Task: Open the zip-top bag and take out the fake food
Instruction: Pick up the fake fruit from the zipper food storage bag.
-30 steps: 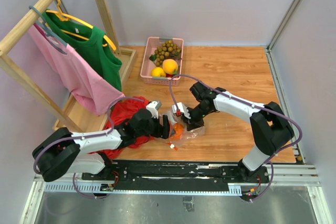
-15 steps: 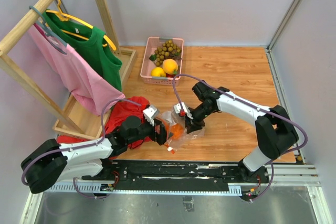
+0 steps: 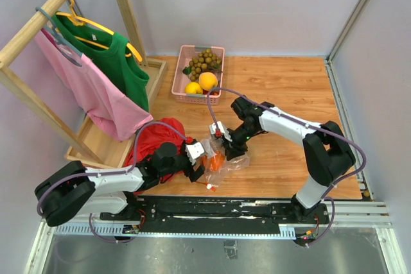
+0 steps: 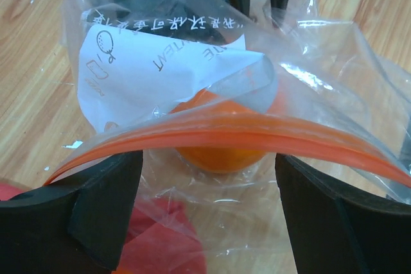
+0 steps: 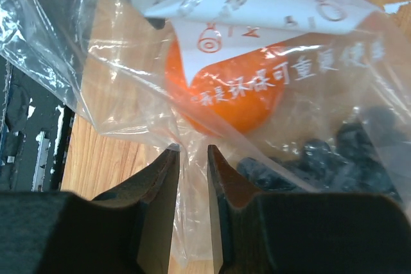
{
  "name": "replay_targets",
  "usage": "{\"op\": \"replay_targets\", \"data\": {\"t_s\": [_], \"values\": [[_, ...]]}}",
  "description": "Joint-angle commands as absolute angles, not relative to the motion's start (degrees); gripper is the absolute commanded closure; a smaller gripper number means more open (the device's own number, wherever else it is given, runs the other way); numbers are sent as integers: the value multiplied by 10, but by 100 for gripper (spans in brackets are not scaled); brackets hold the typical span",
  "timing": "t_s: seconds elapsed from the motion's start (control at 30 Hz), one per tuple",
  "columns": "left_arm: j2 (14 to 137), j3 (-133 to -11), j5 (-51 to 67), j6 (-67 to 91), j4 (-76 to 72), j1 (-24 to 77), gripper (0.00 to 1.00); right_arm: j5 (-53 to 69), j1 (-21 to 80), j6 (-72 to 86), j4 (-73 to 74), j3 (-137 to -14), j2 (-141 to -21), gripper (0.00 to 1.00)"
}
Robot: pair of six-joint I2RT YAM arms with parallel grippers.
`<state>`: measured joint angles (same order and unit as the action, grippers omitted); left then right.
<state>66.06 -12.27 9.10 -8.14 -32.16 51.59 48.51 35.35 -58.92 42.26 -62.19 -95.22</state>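
Zip-top bag (image 3: 221,156) sits on the wooden table (image 3: 289,94) between both arms, beside the red cloth (image 3: 154,138), with an orange fruit (image 5: 225,88) and a dark purple bunch (image 5: 321,158) inside. Left gripper (image 4: 209,190) spread wide at the zip strip (image 4: 212,136). Right gripper (image 5: 191,158) pinches the bag's plastic.

Left arm lies low, reaching from lower left toward frame centre; left gripper (image 3: 196,158) has its fingers (image 4: 96,203) spread wide. Right arm arches from lower right back toward centre; right gripper (image 3: 226,144) fingers nearly together, pinching a fold of the zip-top bag (image 5: 115,75). Grippers face each other, close.
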Motion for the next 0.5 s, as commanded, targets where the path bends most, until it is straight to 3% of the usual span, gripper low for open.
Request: {"op": "replay_targets", "data": {"t_s": [0.0,0.23,0.47], "values": [[698,-141,90,-145,-365,520,13,471,347,-529,424,-653,-967,77],[760,-163,72,-134,-421,520,12,429,361,-477,382,-634,-979,89],[814,-192,96,-127,-435,520,12,400,365,-454,370,-652,-1001,89]]}}
